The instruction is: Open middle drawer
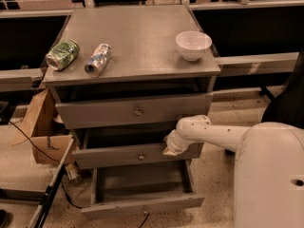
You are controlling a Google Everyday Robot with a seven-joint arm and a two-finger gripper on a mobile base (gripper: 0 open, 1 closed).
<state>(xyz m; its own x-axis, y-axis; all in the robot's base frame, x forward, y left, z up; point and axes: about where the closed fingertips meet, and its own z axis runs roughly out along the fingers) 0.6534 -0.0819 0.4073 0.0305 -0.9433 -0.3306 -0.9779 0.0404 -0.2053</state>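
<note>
The grey three-drawer cabinet [137,42] stands in the middle of the view. The middle drawer [109,156] has a small round brass knob [141,156] at its centre and stands a little way out, with a dark gap above its front. My gripper [170,149] is at the right end of that front, at its top edge, on the white arm [213,134] that reaches in from the right. The top drawer [95,112] has a larger knob [137,111]. The bottom drawer [142,204] is pulled far out.
On the cabinet top lie a green can [61,54] and a silver can [97,59], with a white bowl [193,45] at the right. A cardboard box [45,134] and cables are on the floor at the left. My white body [270,175] fills the lower right.
</note>
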